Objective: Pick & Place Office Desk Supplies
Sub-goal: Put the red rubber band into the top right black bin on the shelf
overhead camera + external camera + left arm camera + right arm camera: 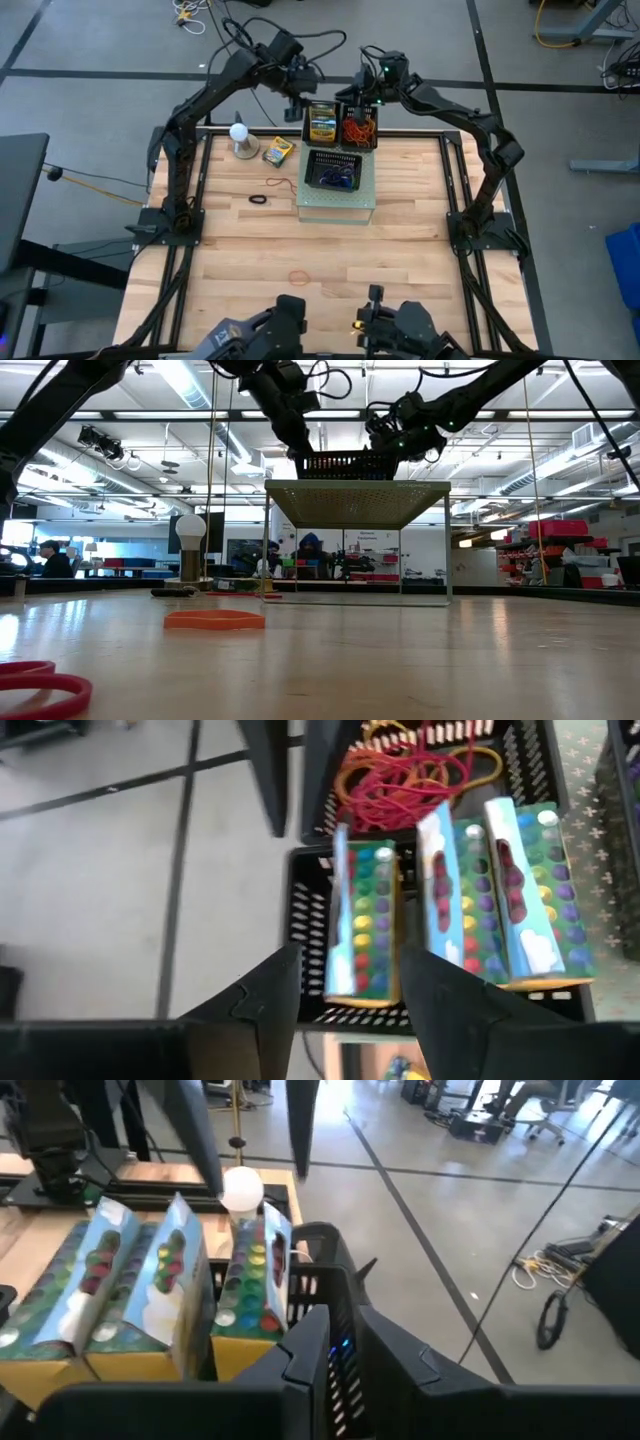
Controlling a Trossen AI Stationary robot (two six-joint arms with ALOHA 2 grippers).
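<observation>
Two black baskets sit side by side on a raised stand (335, 205) at the far edge of the table (300, 240), near its middle.

The crayon basket (310, 920) holds three crayon boxes. One box (362, 920) stands a little apart from the other pair (500, 890). All three stand on edge side by side, with their long axes running from left to right. Their printed faces tilt slightly to one side.

The neighbouring basket holds a tangle of rubber bands (410, 780).

The left gripper (350, 960) hovers over the lone box with its fingers partly open and holding nothing. The right gripper (345, 1330) is at the same baskets. Its fingers are narrow and appear to pinch a basket wall (325, 1250).

Still on the table are a crayon box (278, 151) beside the white ball (240, 133), a black band (258, 199) and an orange band (300, 275).

Likely hazards:
- The open fingers flank the lone box closely, so a skewed lift could catch it and tip it or drag it out.
- The tilted boxes could topple against one another.
- A tug from the right gripper could shift the basket toward the stand's edge.
</observation>
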